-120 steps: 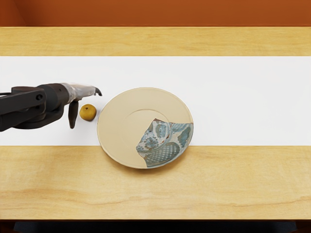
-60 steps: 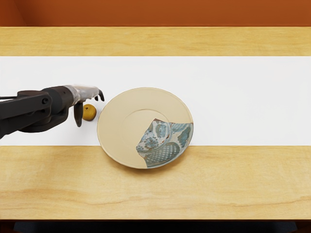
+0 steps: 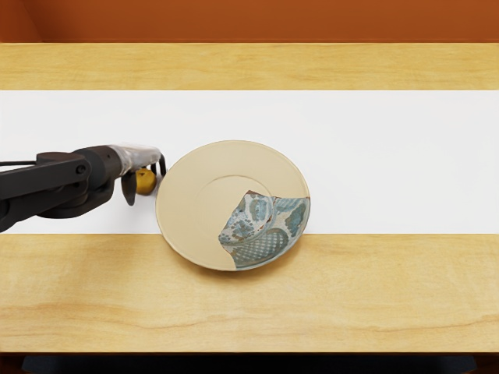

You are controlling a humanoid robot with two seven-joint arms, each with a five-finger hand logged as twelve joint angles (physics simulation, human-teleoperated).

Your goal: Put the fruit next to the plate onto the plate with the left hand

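Shift since a second ago: left hand (image 3: 137,165) slid along the white runner (image 3: 351,156) toward the plate (image 3: 181,222), now straddling the fruit (image 3: 146,182) rather than standing off to its left; fruit and plate unmoved.
Head view, left hand: reaching in from the left edge of the table (image 3: 249,296), palm over the fruit, thumb hanging on its near-left side, other fingers (image 3: 161,166) hooked down on its far-right side.
Fingers: narrow, loosely caging the fruit, seemingly not yet pinched on it.
Fruit: small, yellow-brown, half hidden under the palm; resting on the runner toward the table's left edge, just beside the plate's left rim, not on it.
Plate: cream with a blue patterned patch, mid-table, lying across the runner's near border onto bare wood; nothing on it.
Right hand: out of view.
Step in hand: closing on the fruit, by the look of it.
Doing it well: squeeze thumb and fingers evenly across the widest part, a round fruit likely rolling out otherwise; lift clear of the rim before carrying right; keep knuckles off the plate's edge; release low over the centre.
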